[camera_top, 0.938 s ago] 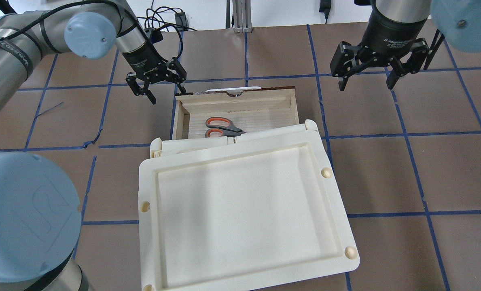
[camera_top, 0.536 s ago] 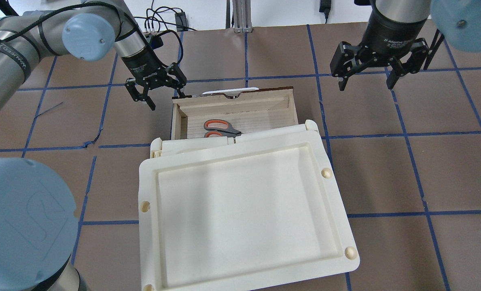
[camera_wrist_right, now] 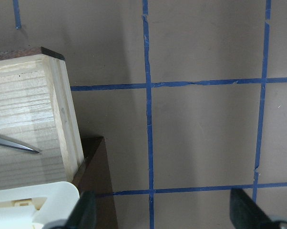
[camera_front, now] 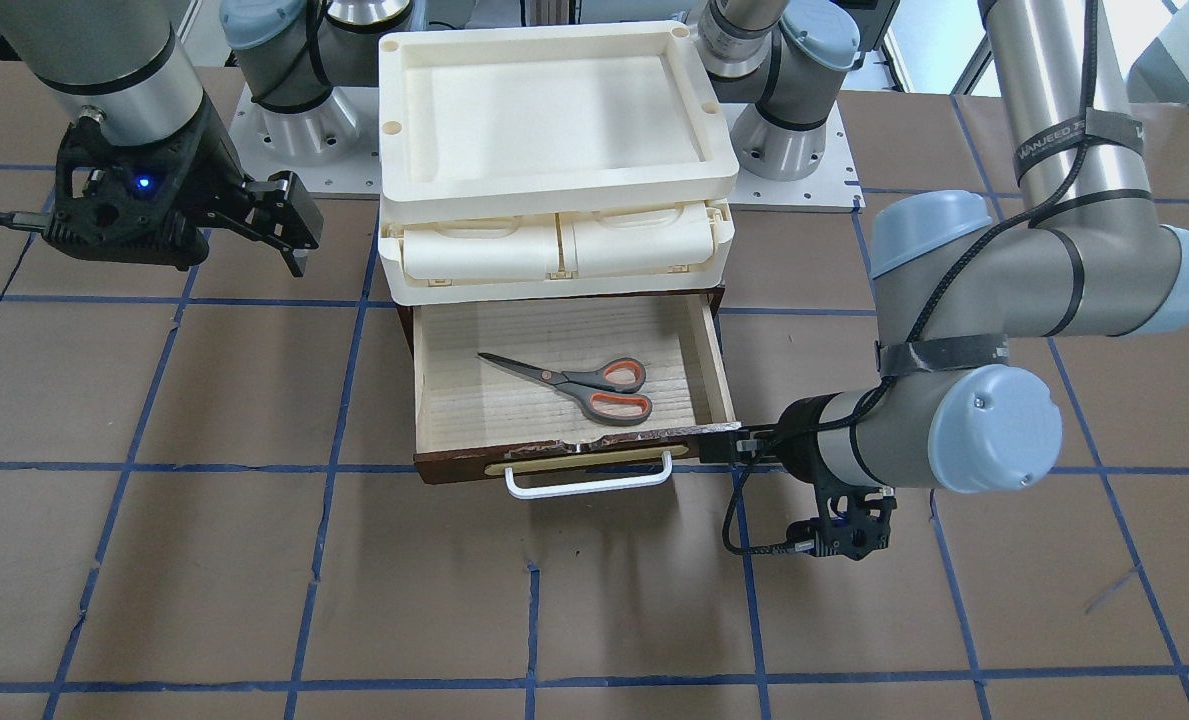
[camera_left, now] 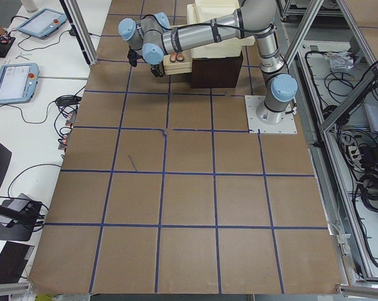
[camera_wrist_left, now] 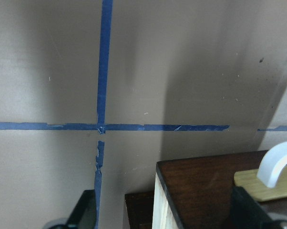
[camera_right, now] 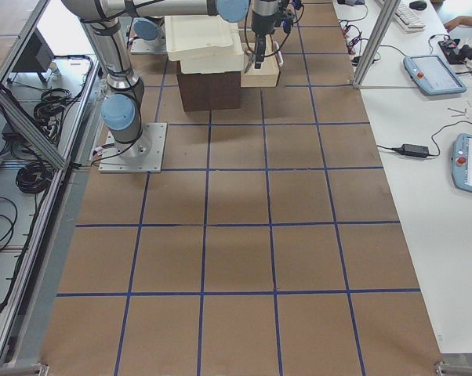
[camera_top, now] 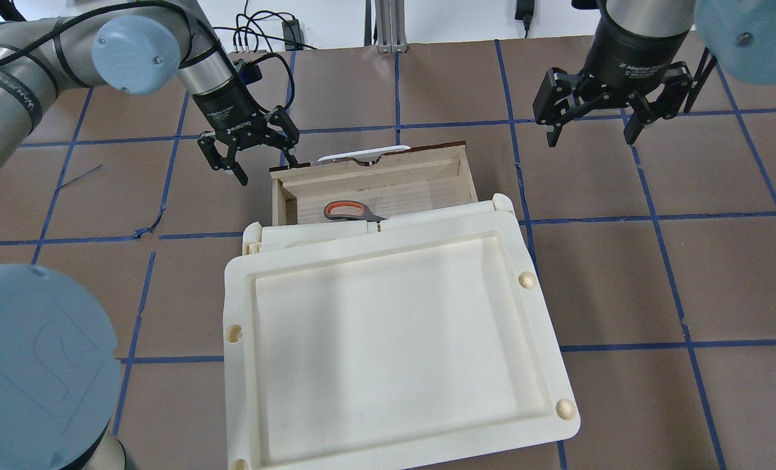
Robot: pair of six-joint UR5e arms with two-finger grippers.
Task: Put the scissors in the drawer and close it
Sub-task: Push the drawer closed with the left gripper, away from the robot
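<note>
While low beside the drawer point(camera_top: 369, 172), left tool point(camera_top: 264, 163) agape.

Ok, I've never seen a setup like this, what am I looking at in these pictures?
Two robot arms stand at a taped brown table. Each ends in a two-finger pincer. One camera looks from behind the robot, one faces it, two watch from the table's ends, and one sits on each wrist. A wooden drawer sticks out open below a cream tray, with scissors lying inside. The left pincer is open at the drawer's front corner, holding nothing. The right pincer hangs open and empty off to the side.
</note>
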